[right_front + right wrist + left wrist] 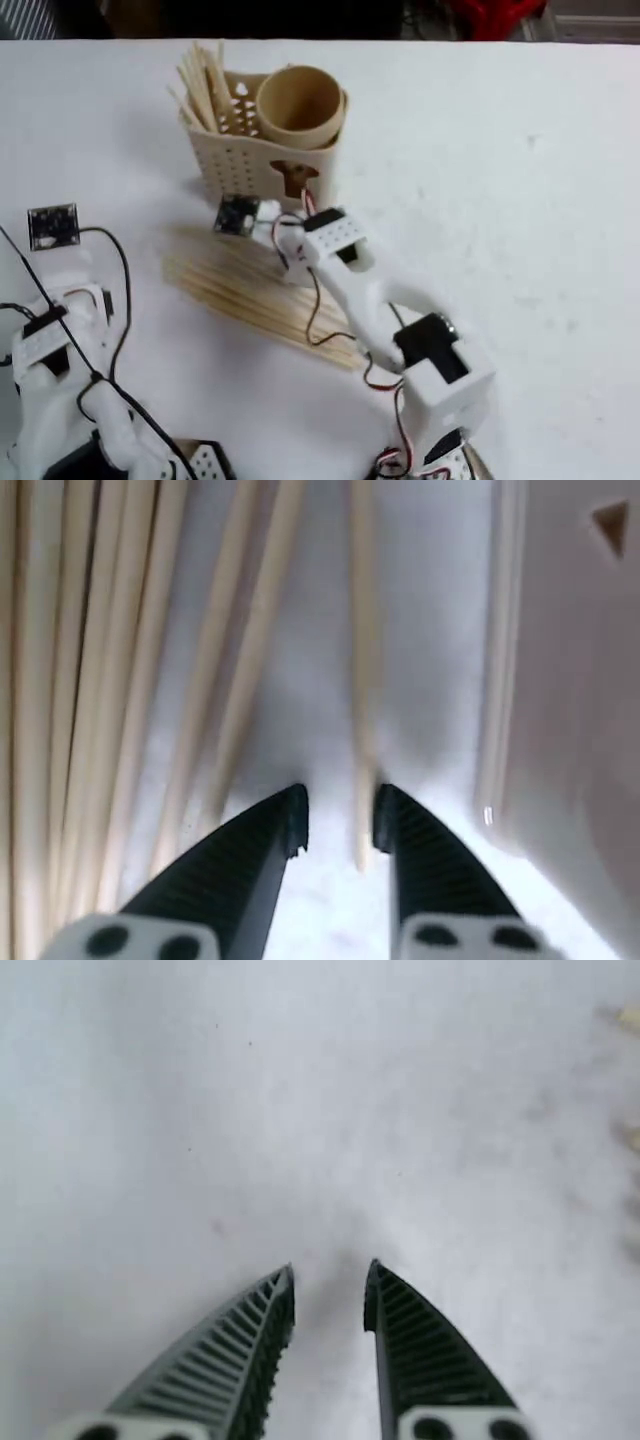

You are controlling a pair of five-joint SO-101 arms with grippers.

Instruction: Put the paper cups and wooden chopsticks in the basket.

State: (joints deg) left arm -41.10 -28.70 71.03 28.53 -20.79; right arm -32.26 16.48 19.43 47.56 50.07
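Note:
A perforated cream basket (262, 160) stands at the back of the table. It holds a brown paper cup (300, 104) and a bundle of upright wooden chopsticks (203, 88). More chopsticks (250, 297) lie in a flat pile on the table in front of it. My right arm (345, 272) stretches over that pile to the basket's front. My right gripper (339, 802) is open and low over the table, with one loose chopstick (362, 680) running between its tips beside the basket wall (570, 700). My left gripper (330, 1275) is narrowly open over bare table with nothing in it.
The left arm (50, 350) sits at the near left corner, with black cables trailing around it. Blurred chopstick ends (630, 1140) show far off in the left wrist view. Bare white tabletop (520, 180) stretches to the right of the basket.

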